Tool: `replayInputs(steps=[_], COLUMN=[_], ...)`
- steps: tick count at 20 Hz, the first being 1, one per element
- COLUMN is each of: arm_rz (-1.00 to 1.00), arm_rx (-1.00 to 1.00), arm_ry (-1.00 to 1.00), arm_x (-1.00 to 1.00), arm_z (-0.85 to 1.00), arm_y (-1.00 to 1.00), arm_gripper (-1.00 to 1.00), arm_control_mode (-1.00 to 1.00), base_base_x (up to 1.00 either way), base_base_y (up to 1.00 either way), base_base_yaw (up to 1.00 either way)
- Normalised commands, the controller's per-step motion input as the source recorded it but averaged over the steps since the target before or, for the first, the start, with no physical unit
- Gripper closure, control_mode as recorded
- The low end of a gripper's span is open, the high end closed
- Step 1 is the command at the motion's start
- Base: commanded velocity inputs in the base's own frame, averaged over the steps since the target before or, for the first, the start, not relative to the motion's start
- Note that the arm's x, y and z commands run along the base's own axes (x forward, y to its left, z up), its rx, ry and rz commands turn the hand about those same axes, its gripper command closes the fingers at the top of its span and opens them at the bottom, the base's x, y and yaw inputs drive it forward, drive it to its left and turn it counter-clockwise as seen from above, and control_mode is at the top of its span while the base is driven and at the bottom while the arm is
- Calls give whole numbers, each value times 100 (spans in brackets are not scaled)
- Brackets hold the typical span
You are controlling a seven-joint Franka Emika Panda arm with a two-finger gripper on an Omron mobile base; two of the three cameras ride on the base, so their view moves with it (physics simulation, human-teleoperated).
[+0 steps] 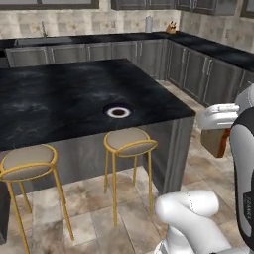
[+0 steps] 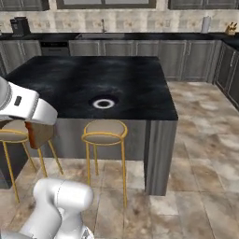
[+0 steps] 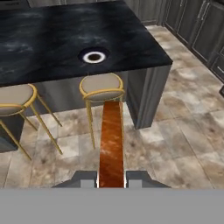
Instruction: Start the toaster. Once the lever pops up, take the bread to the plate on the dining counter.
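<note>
Clamped edge-on between the two dark fingertips of the tool (image 3: 111, 177), the small square slice of bread (image 3: 110, 144) with its orange-brown crust stood out in front of the hand, held over the tiled floor (image 3: 175, 131) short of the bench. From the left base view the slice (image 1: 218, 141) hung under the white hand, off the bench's near right corner. Ahead stretched the wide black marble bench (image 1: 64, 99) with faint white veins. On it, near the front edge, sat the small round plate (image 1: 118, 112) with a dark centre, white ring and dark rim. Two yellow-framed round stools (image 1: 130, 141) stood against the bench's near side, one just below the plate.
</note>
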Motion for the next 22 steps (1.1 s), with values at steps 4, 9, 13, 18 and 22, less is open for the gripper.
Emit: replayInputs(steps=[4, 9, 13, 18, 22], arm_rz=[0, 0, 0, 0, 0], arm_rx=[0, 0, 0, 0, 0], arm_ry=[0, 0, 0, 0, 0], arm_x=[0, 0, 0, 0, 0], arm_z=[0, 0, 0, 0, 0], arm_y=[0, 0, 0, 0, 0], arm_gripper=[100, 100, 100, 100, 100], arm_control_mode=[100, 100, 100, 100, 100], base_base_x=[14, 59, 66, 61, 62], base_base_y=[11, 0, -6, -1, -9], base_base_yaw=[50, 27, 6, 0, 0])
